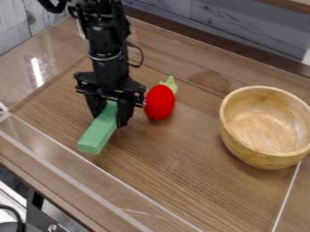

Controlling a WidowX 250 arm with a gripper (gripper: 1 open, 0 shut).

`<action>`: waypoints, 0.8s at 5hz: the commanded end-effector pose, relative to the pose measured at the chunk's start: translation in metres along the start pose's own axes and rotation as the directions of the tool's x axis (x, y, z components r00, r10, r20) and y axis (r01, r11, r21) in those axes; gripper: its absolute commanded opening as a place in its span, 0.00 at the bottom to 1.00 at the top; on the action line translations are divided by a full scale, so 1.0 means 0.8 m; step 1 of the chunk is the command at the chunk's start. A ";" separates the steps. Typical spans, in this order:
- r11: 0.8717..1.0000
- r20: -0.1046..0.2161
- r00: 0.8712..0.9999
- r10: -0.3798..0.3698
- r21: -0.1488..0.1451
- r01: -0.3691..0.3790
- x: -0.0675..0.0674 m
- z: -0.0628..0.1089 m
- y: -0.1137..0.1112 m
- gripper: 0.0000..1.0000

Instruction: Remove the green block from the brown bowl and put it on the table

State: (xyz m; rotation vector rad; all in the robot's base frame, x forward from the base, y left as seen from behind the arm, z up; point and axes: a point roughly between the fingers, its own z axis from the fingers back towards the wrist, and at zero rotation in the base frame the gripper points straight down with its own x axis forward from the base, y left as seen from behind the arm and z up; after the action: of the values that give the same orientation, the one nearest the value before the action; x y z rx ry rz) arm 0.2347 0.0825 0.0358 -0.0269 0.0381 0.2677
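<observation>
- The top of the robot arm [101, 36] is cut off by the upper edge of the view, so only its lower dark section and wrist can be seen.
- The gripper [111, 111] has dark fingers that blend with the arm's shadow; their tips are hard to separate from the upper end of the green block [101, 129].
- That upper end of the block is hidden between the fingers, so the exact contact cannot be made out, but the gripper reads as clamped on the block.
- The block slants down and to the left from the gripper; its lower end looks to be at the tabletop [182, 186], though whether it truly touches is not clear.
- The arm stands nearly upright over the left half of the tabletop, with the gripper pointing straight down.
- A red strawberry toy [160, 101] with a small green top lies just right of the gripper, close to the fingers; whether they touch cannot be told.
- A round brown bowl [266, 126] of pale wood sits well apart at the right. Its visible inside holds nothing, and its right edge runs close to the border of the view.
- Clear walls [49, 154] edge the tabletop; glare makes their outlines faint.
- The bottom left corner shows dark, unclear shapes below the tabletop.
</observation>
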 end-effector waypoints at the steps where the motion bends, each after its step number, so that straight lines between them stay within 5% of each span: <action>1: 1.000 0.031 1.000 0.001 -0.001 -0.001 0.009 0.008 0.005 0.00; 4: 1.000 0.029 0.999 -0.014 -0.011 0.015 0.015 0.009 0.006 0.00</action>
State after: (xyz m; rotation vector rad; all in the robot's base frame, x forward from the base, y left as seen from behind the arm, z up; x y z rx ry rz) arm 0.2370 0.0850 0.0330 -0.0432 0.0493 0.2543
